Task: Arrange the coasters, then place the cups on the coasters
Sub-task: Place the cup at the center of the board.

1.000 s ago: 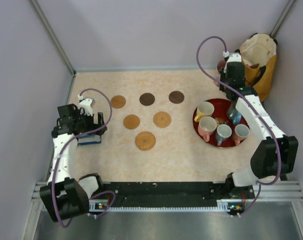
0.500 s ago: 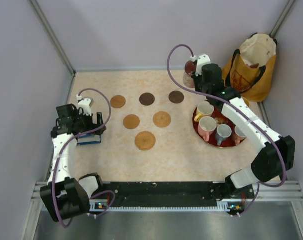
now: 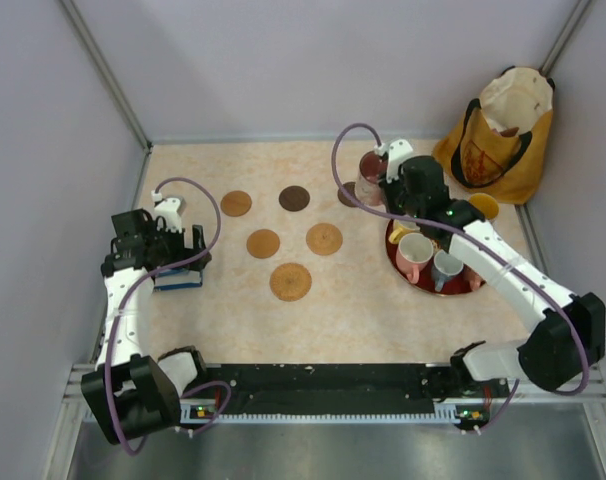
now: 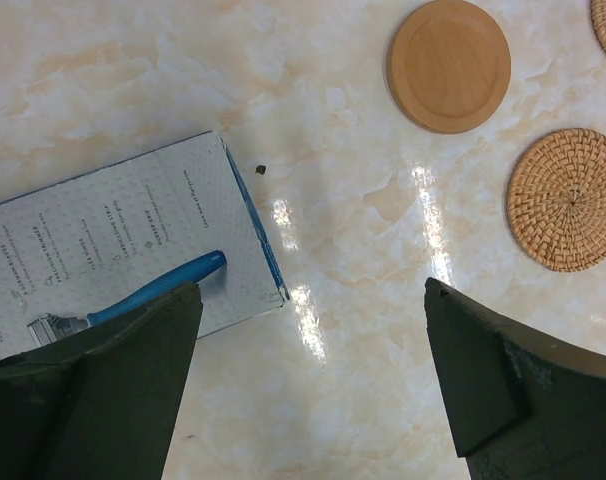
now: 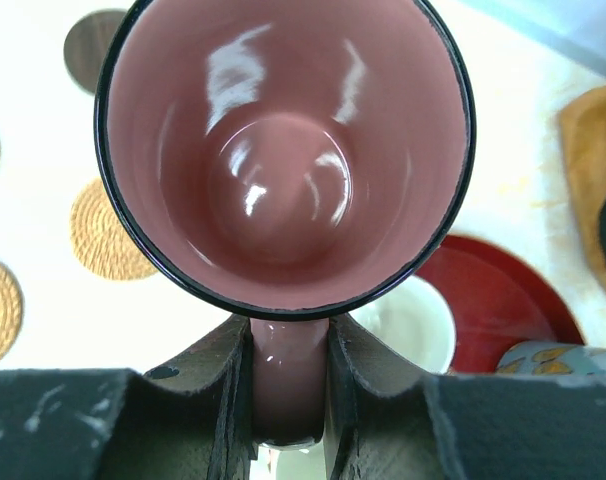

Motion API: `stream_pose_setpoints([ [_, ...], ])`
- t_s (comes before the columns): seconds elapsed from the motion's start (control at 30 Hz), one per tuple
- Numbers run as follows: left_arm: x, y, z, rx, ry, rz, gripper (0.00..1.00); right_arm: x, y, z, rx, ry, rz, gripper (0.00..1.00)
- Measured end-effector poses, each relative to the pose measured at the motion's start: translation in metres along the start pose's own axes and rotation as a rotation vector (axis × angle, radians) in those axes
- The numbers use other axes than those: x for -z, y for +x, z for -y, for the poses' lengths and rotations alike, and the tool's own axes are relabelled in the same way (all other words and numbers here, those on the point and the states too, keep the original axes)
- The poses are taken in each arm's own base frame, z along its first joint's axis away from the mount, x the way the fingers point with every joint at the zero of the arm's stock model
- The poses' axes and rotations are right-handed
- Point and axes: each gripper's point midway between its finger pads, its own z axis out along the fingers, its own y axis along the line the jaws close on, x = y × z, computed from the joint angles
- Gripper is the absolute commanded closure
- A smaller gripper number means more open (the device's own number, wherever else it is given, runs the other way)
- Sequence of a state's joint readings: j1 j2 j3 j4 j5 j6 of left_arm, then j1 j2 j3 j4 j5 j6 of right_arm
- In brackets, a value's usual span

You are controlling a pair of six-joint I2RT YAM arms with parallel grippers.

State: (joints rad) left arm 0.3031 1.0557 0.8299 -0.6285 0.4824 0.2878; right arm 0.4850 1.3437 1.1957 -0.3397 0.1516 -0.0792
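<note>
- The tabletop [image 3: 383,320], marbled in beige, is enclosed by pale lilac walls [image 3: 283,60]; a yellow-orange bag [image 3: 498,140] is propped in the far right corner.
- Tan and dark coasters [image 3: 290,281] are laid flat mid-table, each apart from the next.
- A pink cup [image 5: 283,150] is pinched by its handle between the nearly closed fingers of the right gripper [image 5: 288,380] and held aloft beside the red tray [image 5: 503,300], where other cups [image 3: 415,252] are standing.
- The left gripper [image 4: 308,380] is spread wide with nothing held, above a printed box [image 4: 113,240].
</note>
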Motion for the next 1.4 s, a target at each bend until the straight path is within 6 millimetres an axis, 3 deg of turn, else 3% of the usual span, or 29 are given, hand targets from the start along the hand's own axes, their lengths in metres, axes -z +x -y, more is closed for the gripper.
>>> stream_pose_setpoints([
  [0.4, 0.0, 0.0, -0.001, 0.002, -0.002, 0.0, 0.04, 0.033, 0.122, -0.064, 0.144, -0.284, -0.147, 1.0],
  [0.67, 0.001, 0.0, -0.002, 0.005, -0.006, 0.001, 0.04, 0.043, 0.178, -0.088, 0.195, -0.413, -0.228, 1.0],
  [0.9, 0.003, -0.001, -0.003, 0.004, -0.011, 0.009, 0.04, 0.04, 0.182, -0.095, 0.217, -0.448, -0.198, 1.0],
  [1.0, 0.003, -0.001, -0.003, 0.004, -0.012, 0.011, 0.04, 0.038, 0.184, -0.096, 0.228, -0.453, -0.203, 0.94],
  [1.17, 0.003, -0.001, -0.002, 0.004, -0.009, 0.012, 0.04, 0.037, 0.187, -0.096, 0.255, -0.458, -0.209, 0.68],
  [1.23, 0.003, -0.001, -0.002, 0.005, -0.005, 0.013, 0.04, 0.037, 0.187, -0.097, 0.27, -0.462, -0.207, 0.51],
  [1.4, 0.003, -0.002, 0.0, 0.005, 0.005, 0.016, 0.04, 0.036, 0.182, -0.098, 0.297, -0.465, -0.184, 0.34],
])
